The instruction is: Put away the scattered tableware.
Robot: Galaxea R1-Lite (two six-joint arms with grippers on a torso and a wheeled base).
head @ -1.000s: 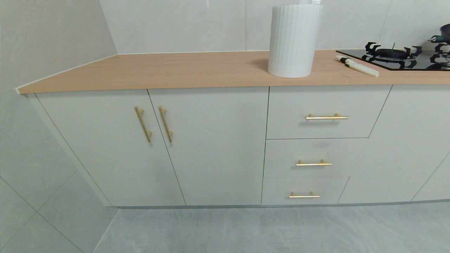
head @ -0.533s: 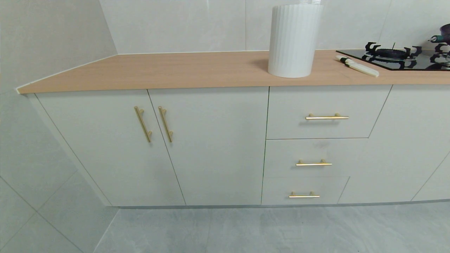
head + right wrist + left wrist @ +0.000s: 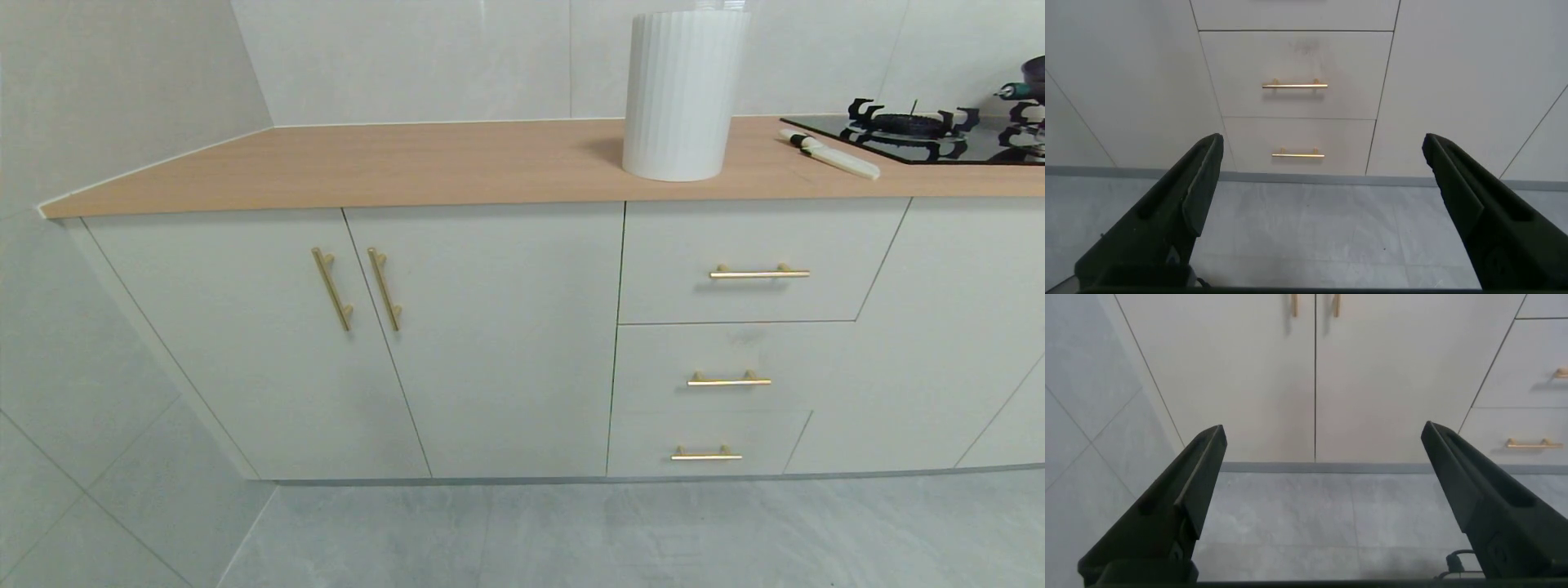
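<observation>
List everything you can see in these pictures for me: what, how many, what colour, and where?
countertop: one, light wood, along the tiled wall
ribbed container: one, white, upright on the countertop
knife: one, cream with a dark band, lying on the countertop between container and hob
gas hob: one, black, at the countertop's right end
cabinet doors: two, pale grey, gold handles, under the countertop, left
drawers: three, pale grey, gold handles, stacked right of the doors
floor: grey tiles
left gripper: one, black, open, low before the cabinet doors
right gripper: one, black, open, low before the lower drawers
</observation>
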